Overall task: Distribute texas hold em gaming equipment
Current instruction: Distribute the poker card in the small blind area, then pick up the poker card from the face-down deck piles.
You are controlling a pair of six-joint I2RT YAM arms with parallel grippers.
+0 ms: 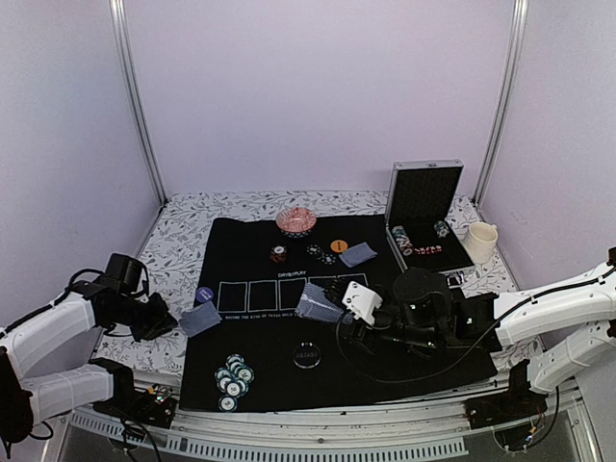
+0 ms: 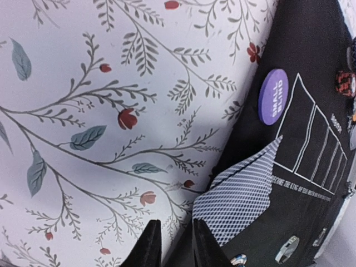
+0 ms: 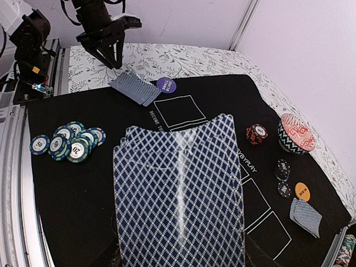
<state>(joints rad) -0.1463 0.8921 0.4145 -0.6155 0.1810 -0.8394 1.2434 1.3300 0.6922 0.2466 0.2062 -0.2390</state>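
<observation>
My right gripper (image 1: pixel 335 306) is shut on a fanned deck of blue-backed playing cards (image 3: pixel 178 189), held above the black mat (image 1: pixel 385 371); the cards hide its fingers in the right wrist view. My left gripper (image 2: pixel 177 245) hovers low over the mat's left edge, jaws slightly open with nothing between them. Two dealt cards (image 2: pixel 245 194) lie just beside its right finger, next to the purple small-blind button (image 2: pixel 273 95). Teal chips (image 1: pixel 234 377) sit near the front. Another card pair (image 1: pixel 358 254), an orange button (image 1: pixel 339 245), a red chip stack (image 1: pixel 278 254) and black chips (image 1: pixel 320 253) lie at the far side.
A silver case (image 1: pixel 423 207) stands open at the back right with chips inside, a cream mug (image 1: pixel 479 241) beside it. A red patterned bowl (image 1: pixel 296 221) sits at the mat's far edge. A round black button (image 1: pixel 306 356) lies mid-front. Floral tablecloth (image 2: pixel 83 111) surrounds the mat.
</observation>
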